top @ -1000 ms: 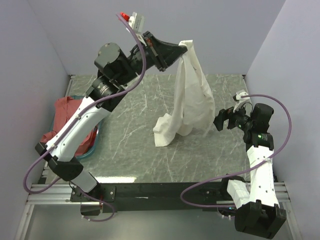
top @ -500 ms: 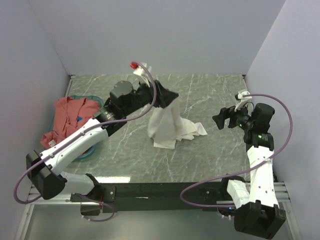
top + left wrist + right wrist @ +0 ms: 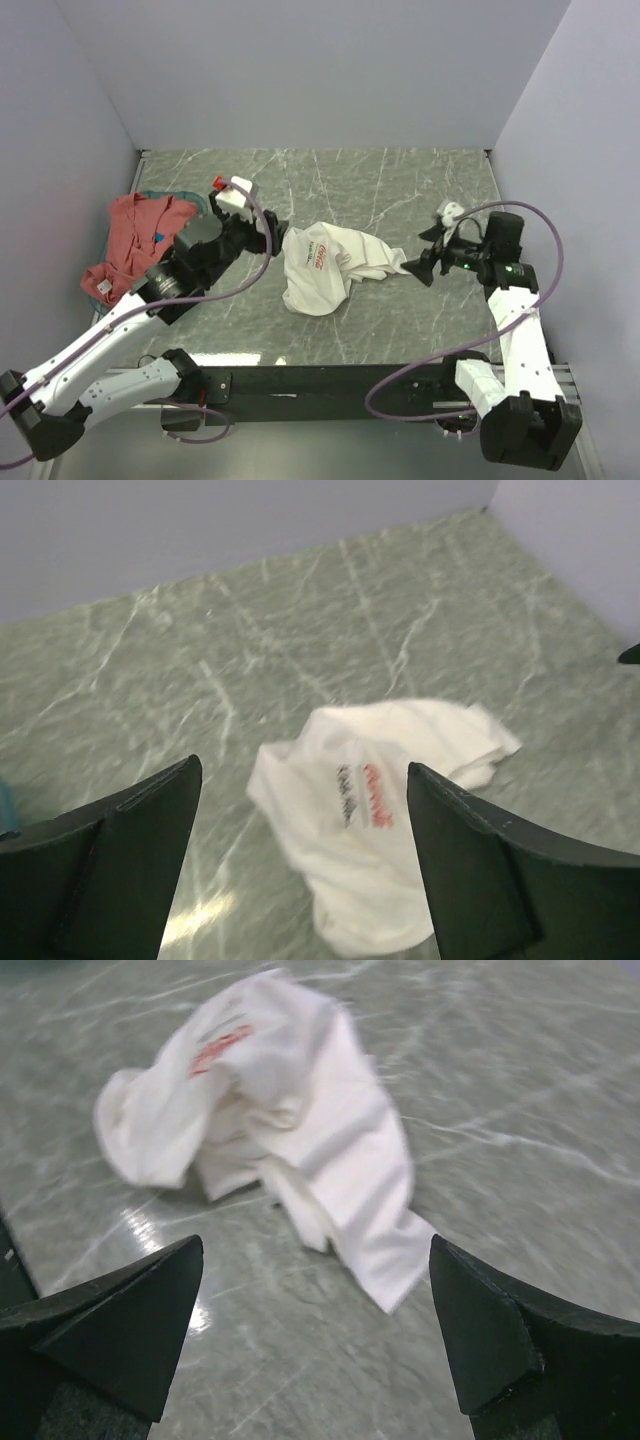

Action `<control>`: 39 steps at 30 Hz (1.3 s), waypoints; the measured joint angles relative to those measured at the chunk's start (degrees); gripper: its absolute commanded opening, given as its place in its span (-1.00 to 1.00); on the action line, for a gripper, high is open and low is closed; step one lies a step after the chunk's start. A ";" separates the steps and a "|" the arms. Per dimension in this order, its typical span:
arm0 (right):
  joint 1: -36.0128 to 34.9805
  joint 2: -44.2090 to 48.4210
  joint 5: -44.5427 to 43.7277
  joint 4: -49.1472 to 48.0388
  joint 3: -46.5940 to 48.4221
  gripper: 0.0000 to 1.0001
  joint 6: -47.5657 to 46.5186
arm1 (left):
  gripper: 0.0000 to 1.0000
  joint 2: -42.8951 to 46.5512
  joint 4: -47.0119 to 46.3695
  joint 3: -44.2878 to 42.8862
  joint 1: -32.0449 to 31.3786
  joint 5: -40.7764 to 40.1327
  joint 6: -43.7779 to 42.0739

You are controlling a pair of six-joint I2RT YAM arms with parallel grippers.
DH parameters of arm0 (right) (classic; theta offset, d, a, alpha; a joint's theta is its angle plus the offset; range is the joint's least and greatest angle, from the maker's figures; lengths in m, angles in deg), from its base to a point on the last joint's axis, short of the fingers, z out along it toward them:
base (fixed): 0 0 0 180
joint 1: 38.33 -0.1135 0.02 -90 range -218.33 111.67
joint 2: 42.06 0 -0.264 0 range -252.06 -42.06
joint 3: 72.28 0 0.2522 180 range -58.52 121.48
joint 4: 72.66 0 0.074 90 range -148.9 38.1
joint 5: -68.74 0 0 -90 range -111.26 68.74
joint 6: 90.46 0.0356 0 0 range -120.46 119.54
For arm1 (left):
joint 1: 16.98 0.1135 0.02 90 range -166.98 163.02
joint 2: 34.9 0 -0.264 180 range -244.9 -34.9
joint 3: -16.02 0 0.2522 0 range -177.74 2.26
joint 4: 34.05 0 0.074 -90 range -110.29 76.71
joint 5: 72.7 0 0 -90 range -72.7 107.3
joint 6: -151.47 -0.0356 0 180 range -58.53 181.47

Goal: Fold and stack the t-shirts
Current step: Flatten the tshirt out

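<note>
The white t-shirt (image 3: 330, 265) lies crumpled in a heap at the middle of the table, its red print (image 3: 378, 795) facing up. Nothing holds it. My left gripper (image 3: 270, 240) hovers just left of the heap, open and empty; in the left wrist view the shirt (image 3: 385, 820) lies below and beyond the spread fingers (image 3: 150, 820). My right gripper (image 3: 418, 258) is open and empty, close to the shirt's right tip (image 3: 400, 1260). The salmon-red t-shirt (image 3: 130, 240) lies bunched at the table's left edge.
A teal basket (image 3: 103, 292) sits under the red shirt at the left wall. Grey walls close in the table at the back, left and right. Bare marble table top (image 3: 400, 190) stretches behind the white shirt.
My left gripper came down from high above the table, opened and let go of the white shirt, which dropped into a heap. The left arm drew back leftward. The right gripper edged toward the shirt.
</note>
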 measured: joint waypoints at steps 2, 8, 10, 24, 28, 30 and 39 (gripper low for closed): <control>-3.65 -0.57 0.61 2.21 -0.76 0.98 -5.05 | 0.79 3.32 0.70 3.58 -0.02 -1.46 -1.70; -17.73 -4.55 -7.54 5.01 -0.92 0.96 -19.58 | 0.76 9.86 1.31 15.89 -0.02 -2.97 -6.14; -19.32 -7.23 -10.80 4.85 -0.90 0.93 -22.93 | 0.72 11.65 1.38 18.36 -0.02 -2.47 -8.09; -22.67 -21.86 -25.66 -7.93 -1.90 0.66 -25.35 | 0.79 19.93 -1.66 22.69 -0.02 11.65 -16.24; -23.34 -25.55 -27.12 -10.69 -1.90 0.51 -24.17 | 0.81 18.93 -1.64 22.69 -0.02 12.94 -16.70; -24.04 -27.54 -27.93 -11.08 -1.90 0.48 -23.67 | 0.81 18.67 -1.64 22.73 -0.02 13.18 -16.81; -25.22 -29.29 -30.49 -13.66 -1.88 -0.16 -20.46 | 0.74 18.47 -3.23 23.78 -0.02 17.75 -16.85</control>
